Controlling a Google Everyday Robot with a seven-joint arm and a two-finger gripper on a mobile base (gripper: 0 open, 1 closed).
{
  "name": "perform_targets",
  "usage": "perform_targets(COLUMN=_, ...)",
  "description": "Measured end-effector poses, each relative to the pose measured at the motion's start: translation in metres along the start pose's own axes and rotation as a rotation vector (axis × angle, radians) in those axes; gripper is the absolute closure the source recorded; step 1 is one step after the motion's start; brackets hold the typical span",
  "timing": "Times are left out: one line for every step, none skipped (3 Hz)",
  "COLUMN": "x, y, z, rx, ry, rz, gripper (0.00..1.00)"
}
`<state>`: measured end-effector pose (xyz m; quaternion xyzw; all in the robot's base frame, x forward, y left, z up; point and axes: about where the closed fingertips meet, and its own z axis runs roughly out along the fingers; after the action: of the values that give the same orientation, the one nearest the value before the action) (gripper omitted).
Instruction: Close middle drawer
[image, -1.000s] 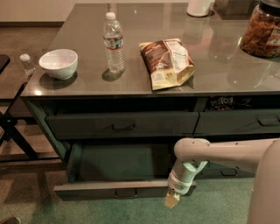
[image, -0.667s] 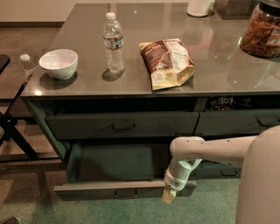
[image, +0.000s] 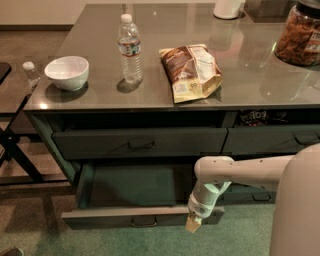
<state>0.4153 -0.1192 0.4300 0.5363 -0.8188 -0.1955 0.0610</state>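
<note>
The middle drawer (image: 135, 185) is pulled out, wide and shallow, with a greenish floor and walls. Its long flat front (image: 100, 218) carries a small metal loop handle (image: 144, 220). My gripper (image: 193, 224) hangs from the white arm (image: 240, 170), pointing down. It is at the right end of the drawer front, on the outer side, at or just before the front face. The other wide drawer front (image: 140, 143) above it is shut.
On the counter (image: 250, 75) stand a white bowl (image: 67, 72), a water bottle (image: 130, 48), a snack bag (image: 192, 71) and a jar (image: 299, 35). Narrower drawers (image: 272, 139) are at the right. A dark folding stand (image: 15, 150) is at the left. The floor is green carpet.
My gripper and forearm have shifted slightly left along the drawer front. The drawer is pulled out about as far as before.
</note>
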Motion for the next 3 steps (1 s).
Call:
perform_targets(x=0.0000, y=0.0000, z=0.0000, rx=0.000, ry=0.000, rz=0.000, gripper=0.58)
perform_targets(x=0.0000, y=0.0000, z=0.0000, rx=0.000, ry=0.000, rz=0.000, gripper=0.35)
perform_targets(x=0.0000, y=0.0000, z=0.0000, rx=0.000, ry=0.000, rz=0.000, gripper=0.12)
